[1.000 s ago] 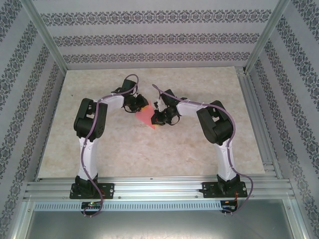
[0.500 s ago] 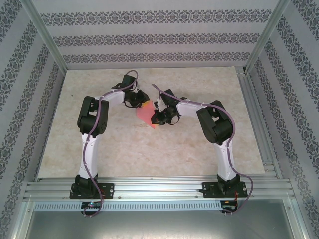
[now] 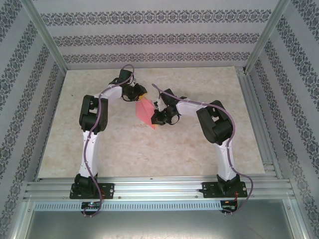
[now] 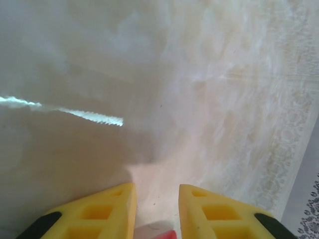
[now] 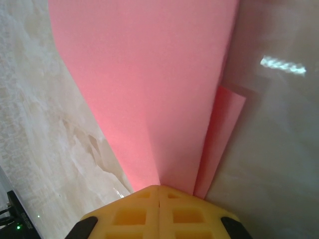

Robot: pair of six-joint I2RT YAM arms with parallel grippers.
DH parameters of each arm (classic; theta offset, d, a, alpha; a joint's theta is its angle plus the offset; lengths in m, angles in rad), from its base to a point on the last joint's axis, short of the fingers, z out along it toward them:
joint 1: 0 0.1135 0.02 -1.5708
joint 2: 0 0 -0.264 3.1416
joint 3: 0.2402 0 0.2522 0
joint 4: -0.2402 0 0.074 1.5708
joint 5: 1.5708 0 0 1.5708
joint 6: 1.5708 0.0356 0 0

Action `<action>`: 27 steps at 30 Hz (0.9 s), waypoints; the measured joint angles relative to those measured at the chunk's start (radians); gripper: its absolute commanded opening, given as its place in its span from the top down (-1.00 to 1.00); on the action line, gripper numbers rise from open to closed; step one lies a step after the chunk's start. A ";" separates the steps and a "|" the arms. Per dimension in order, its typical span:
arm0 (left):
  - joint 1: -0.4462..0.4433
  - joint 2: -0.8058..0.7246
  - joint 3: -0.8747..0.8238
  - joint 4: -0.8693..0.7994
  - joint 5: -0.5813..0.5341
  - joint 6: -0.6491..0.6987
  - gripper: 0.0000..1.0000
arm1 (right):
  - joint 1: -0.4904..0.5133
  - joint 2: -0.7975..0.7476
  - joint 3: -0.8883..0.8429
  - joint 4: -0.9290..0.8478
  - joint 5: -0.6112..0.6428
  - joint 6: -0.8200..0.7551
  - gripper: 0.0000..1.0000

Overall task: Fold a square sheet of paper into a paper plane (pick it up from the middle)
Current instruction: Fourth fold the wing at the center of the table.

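A: Since the sheet of paper (image 5: pixel 149 89) is so thin, how is it likely to behave in the grip?

B: It is probably almost weightless and floppy. It will likely sag or curl wherever it is unsupported, and crease or tear if pulled hard. A flat pinch on an edge or along a fold looks safest, with the second hold well apart from the first so the span stays taut.

A: Where is it now?

B: It is above the middle of the table (image 3: pixel 124 149), between the two arms. The right gripper (image 5: pixel 159 188) has its fingers pressed together on the near end. In the right wrist view the sheet fans upward from that pinch, with a second layer peeking out beside it.

A: And the left gripper (image 4: pixel 156 186)?

B: Its fingers stand apart over bare tabletop. A sliver of pink shows low between them, but whether it touches them cannot be told.

A: What differs from half a second ago?

B: In the top view the left arm has drawn back toward the far wall. The paper now looks narrower and steeper. The right gripper has hardly shifted.
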 measured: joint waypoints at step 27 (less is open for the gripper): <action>0.017 -0.592 -0.745 0.141 0.030 0.051 0.18 | -0.031 -0.058 -0.003 -0.058 0.096 0.007 0.25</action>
